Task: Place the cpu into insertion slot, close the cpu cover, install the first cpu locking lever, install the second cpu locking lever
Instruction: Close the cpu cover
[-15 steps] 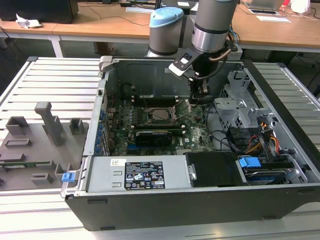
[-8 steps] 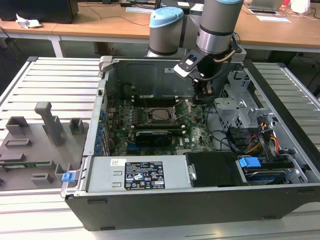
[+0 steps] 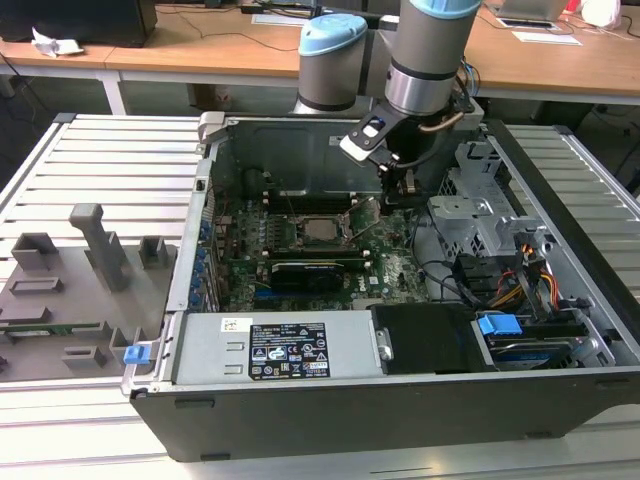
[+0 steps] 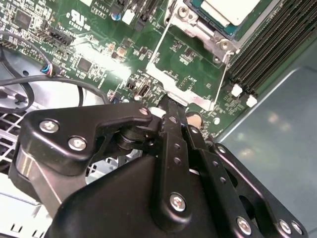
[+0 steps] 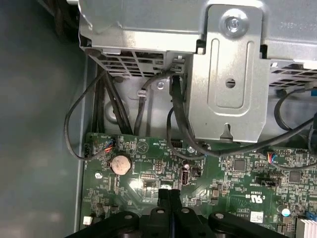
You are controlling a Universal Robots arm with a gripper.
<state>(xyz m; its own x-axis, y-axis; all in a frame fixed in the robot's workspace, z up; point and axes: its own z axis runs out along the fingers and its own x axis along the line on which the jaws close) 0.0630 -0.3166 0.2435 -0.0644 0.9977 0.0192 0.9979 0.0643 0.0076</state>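
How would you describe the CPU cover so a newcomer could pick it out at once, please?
Inside the open computer case, find the green motherboard and the silver-topped cpu seated on it. The cpu cover stands swung open beside it, its free edge in the shut gripper. Unlike the long black slots nearby, it is a thin silvery frame with a big square window.

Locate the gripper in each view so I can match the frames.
Exterior view: gripper to the exterior view's right of the cpu, above the motherboard.
Second wrist view: gripper at the open cpu cover's free edge.
First wrist view: gripper over the motherboard, near the coin cell.
Shared landmark: the green motherboard.
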